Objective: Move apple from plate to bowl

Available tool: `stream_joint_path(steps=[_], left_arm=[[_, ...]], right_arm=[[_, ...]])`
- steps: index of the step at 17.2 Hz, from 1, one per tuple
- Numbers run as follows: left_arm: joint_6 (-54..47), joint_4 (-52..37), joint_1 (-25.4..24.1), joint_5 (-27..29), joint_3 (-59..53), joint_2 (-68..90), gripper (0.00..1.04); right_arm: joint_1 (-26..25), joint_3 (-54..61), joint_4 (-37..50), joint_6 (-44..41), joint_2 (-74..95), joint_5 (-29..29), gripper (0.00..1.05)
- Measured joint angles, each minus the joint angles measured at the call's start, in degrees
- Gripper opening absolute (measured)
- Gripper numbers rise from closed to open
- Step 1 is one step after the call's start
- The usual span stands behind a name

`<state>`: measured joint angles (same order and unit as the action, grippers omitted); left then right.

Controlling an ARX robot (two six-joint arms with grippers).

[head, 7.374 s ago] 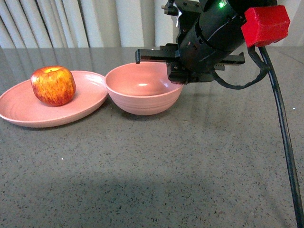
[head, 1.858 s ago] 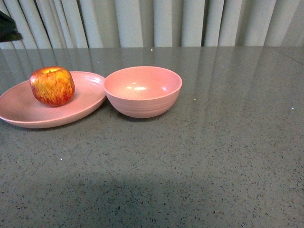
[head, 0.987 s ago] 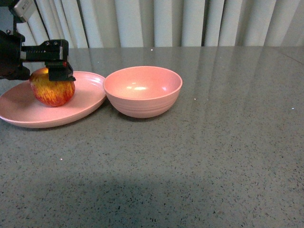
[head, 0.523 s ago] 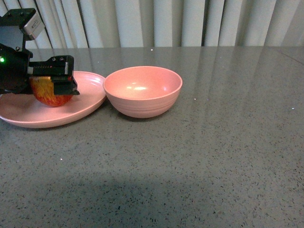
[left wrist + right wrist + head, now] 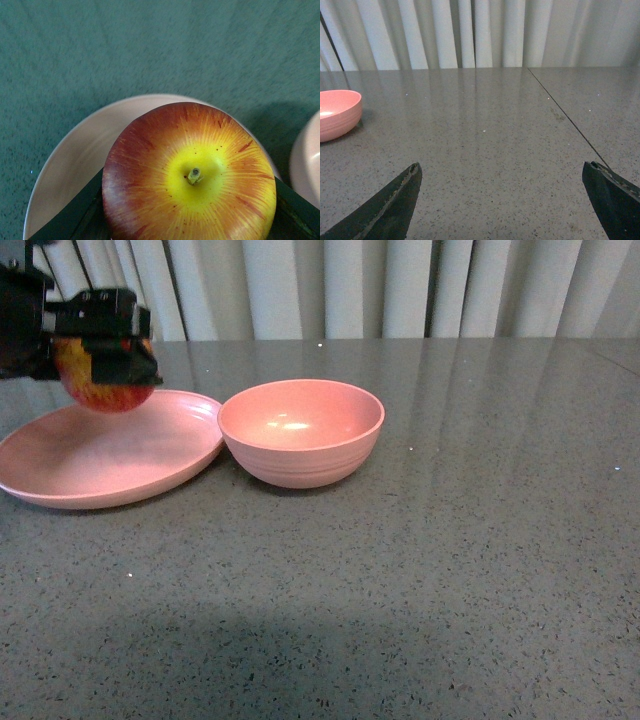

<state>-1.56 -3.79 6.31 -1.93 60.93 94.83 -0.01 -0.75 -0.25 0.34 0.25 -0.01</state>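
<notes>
Fingers of the left gripper pinch the apple, which we see held in the air above the plate, with the bowl beside it. In the left wrist view we see the fingers pressed against the apple's sides over the plate. In the right wrist view the right gripper has its fingers spread wide.

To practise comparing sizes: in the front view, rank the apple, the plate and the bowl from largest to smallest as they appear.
1. plate: clearly the widest.
2. bowl: narrower, but deeper.
3. apple: smallest, even though the left fingers holding it hide part of it.
</notes>
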Motion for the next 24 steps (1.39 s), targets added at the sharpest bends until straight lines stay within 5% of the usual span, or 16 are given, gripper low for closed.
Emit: stream_joint_path(steps=[9, 24], left_arm=[[-0.13, -0.11, 15.45, 1.68, 5.14, 0.46, 0.69], [4.63, 1.97, 17.59, 2.51, 8.61, 11.34, 0.69]], right_arm=[[0.0, 0.0, 0.0, -0.02, -0.02, 0.0, 0.98], [0.0, 0.0, 0.0, -0.02, -0.02, 0.0, 0.98]])
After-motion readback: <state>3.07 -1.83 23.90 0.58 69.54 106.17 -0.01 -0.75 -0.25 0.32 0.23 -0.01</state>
